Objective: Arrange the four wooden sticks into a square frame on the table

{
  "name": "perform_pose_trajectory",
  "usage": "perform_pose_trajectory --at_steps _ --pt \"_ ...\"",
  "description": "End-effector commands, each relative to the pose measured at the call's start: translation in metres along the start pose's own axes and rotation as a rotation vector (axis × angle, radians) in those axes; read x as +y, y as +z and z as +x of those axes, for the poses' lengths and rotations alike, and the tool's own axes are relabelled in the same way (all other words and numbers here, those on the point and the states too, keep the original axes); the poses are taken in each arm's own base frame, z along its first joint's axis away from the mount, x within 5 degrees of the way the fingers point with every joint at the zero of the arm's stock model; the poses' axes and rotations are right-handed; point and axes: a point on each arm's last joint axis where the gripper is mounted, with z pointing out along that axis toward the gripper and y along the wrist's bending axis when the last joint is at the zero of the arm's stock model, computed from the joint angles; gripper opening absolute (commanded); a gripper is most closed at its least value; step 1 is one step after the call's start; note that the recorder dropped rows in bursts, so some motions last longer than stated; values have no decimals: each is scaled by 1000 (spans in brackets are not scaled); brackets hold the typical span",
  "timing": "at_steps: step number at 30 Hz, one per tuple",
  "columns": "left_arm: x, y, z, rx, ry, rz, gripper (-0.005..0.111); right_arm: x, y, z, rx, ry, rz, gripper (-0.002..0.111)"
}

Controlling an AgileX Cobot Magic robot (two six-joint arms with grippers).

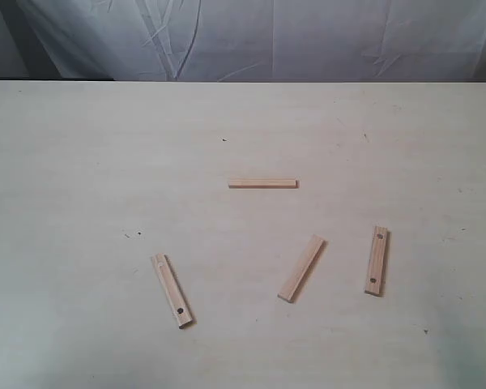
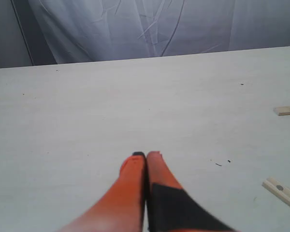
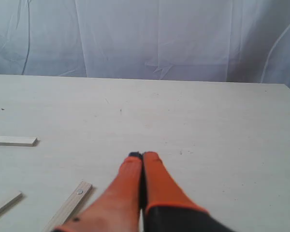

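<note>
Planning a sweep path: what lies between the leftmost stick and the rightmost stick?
In the exterior view, one tilted stick lies between the leftmost stick and rightmost stick; the rest is bare table.

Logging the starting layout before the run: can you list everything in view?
Pale flat wooden sticks: four, pale wood, scattered apart mid-table, none touching; one far centre, the others near left, near centre, near right.
Wide cream tabletop: one, cream, under everything.
Wrinkled cloth backdrop: one, grey-white, behind the table.
Left arm's fingers: one pair, orange, shut, empty.
Right arm's fingers: one pair, orange, shut, empty.
</note>
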Motion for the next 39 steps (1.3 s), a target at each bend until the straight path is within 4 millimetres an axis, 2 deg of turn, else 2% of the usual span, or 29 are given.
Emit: perform_pose_trajectory --at_steps 1,25,29,36,39 --pt "0 0 0 -14 -1 -1 0 0 0 -1 -13 0 3 -1" --pt "0 0 0 -14 -1 -1 0 0 0 -1 -17 -2 4 -1" --pt "0 0 0 -14 -1 -1 0 -1 -1 -7 -85 -3 9 -1" --pt "0 0 0 -14 -1 -1 0 -2 -5 -28 -318 -3 25 -1" --pt "0 0 0 -14 -1 -1 0 -2 -6 -30 -347 -3 27 -1"
